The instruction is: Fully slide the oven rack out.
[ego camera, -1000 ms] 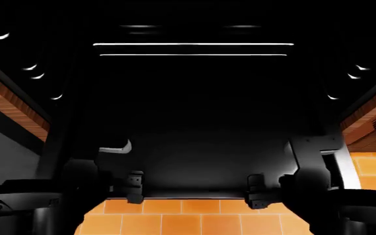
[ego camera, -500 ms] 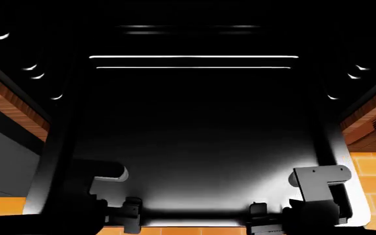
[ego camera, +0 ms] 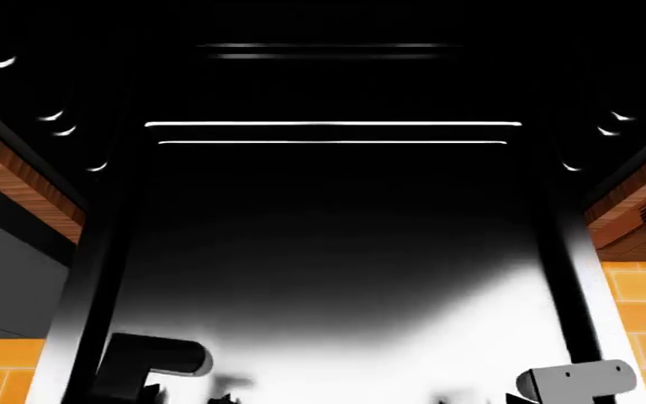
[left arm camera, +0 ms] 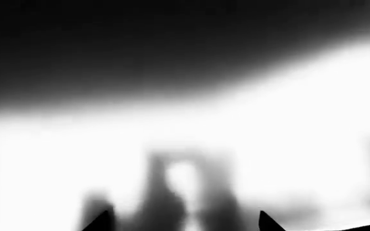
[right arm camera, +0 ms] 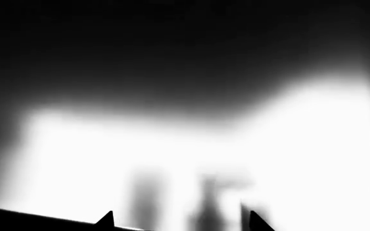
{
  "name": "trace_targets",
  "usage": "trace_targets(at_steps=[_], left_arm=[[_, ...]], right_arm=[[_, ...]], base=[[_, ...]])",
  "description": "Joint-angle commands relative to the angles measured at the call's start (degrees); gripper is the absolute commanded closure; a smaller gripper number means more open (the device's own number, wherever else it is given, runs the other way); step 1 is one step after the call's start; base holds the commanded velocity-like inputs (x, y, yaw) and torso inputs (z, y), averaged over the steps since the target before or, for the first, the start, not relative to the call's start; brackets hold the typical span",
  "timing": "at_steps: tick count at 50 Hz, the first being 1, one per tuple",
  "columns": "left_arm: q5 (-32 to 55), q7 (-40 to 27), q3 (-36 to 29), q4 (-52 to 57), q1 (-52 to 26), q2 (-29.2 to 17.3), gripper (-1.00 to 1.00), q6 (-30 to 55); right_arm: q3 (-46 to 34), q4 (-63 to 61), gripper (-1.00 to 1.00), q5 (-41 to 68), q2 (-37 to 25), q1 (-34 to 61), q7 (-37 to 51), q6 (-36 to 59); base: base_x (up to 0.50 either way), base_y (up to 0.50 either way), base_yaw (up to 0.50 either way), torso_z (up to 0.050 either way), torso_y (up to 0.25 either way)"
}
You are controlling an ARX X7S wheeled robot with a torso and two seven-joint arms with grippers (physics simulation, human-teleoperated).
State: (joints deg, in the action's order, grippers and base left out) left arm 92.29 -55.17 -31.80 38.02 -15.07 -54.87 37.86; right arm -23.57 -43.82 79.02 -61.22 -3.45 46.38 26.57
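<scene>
The left gripper's point(left arm camera: 185, 226) jaws stand apart, two dark tips over a glossy bright rack surface point(left arm camera: 249, 139). In the head view, the oven rack point(ego camera: 332, 132) is the black slab, slid well out of the oven. The right gripper's point(right arm camera: 179, 224) jaws likewise stand parted, grasping nothing.

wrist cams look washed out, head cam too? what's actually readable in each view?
Head view: mostly dark, but the oven rack's far edge reads sharp and bright; glare whitens the rack low in frame. Left wrist view: blown-out white, blurred grey shapes, only two dark fingertips crisp. Right wrist view: same washout, fingertips at the edge.
</scene>
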Motion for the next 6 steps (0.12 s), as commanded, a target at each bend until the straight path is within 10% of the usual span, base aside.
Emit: trace_targets(at_steps=[1, 6], left_arm=[[20.0, 5.6, -13.6, -28.4, 23.2, -0.4, -1.0, 28.3], [19.2, 6.5, -14.0, -26.2, 27.6, -2.1, -1.0, 26.7]], right_arm=[[-16.3, 21.2, -1.0, 14.7, 0.1, -25.2, -12.4, 17.5], [-18.1, 22.1, -1.0, 10.9, -0.3, -28.8, -15.2, 16.2]], base=[[-0.02, 0.0, 0.0, 0.0, -0.01], [-0.02, 0.0, 0.0, 0.0, -0.007]])
